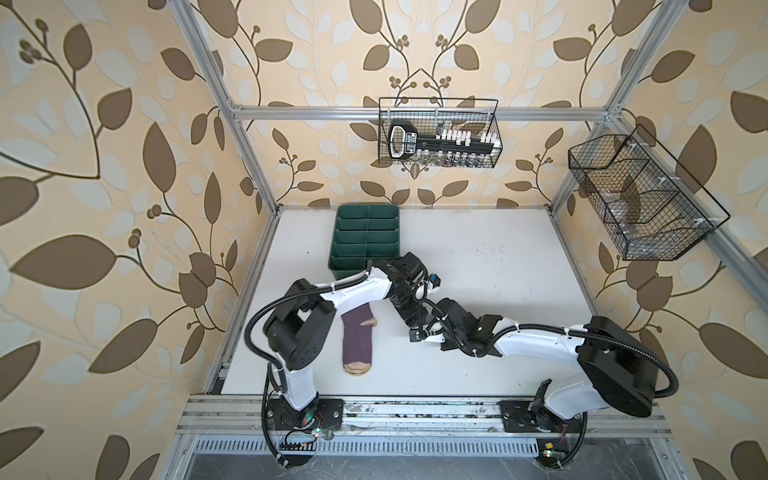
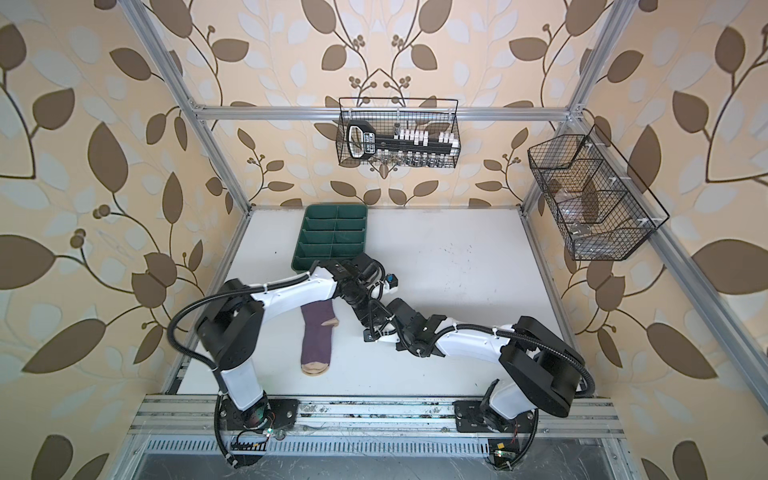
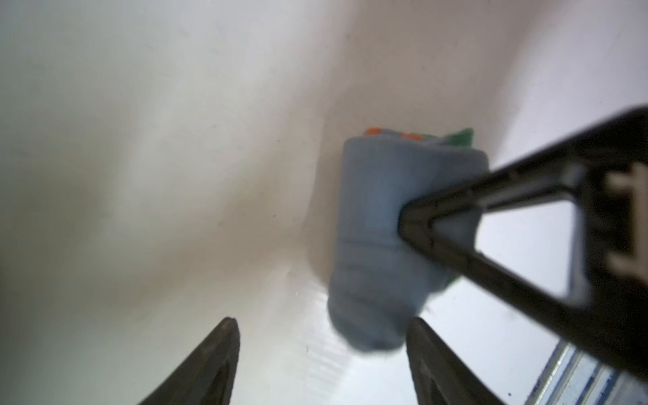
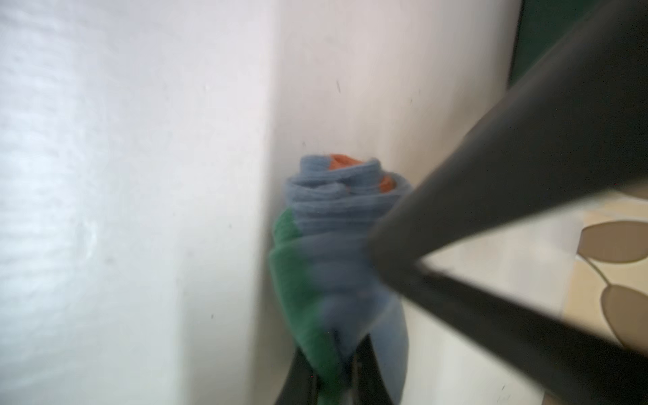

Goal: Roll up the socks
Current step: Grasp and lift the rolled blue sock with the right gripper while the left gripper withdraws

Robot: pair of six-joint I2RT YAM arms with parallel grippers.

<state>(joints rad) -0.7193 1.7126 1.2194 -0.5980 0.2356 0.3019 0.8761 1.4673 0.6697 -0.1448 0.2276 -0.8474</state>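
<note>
A grey-blue sock (image 3: 378,245), rolled up with green and orange showing at its end, hangs above the white table. My right gripper (image 4: 336,371) is shut on the green-and-blue end of this roll (image 4: 336,224). My left gripper (image 3: 322,322) is open, its fingers wide apart, and the roll's lower end sits just beside one fingertip (image 3: 419,329). A purple sock (image 1: 358,338) with tan toe and heel lies flat on the table at the front left, also seen as the purple sock (image 2: 318,336), partly under the left arm. In both top views the arms hide the roll.
A green divided tray (image 1: 365,241) stands at the back left of the table (image 1: 498,257). A wire basket (image 1: 438,133) with tools hangs on the back wall. Another wire basket (image 1: 640,199) hangs on the right. Both arms cross the table's middle.
</note>
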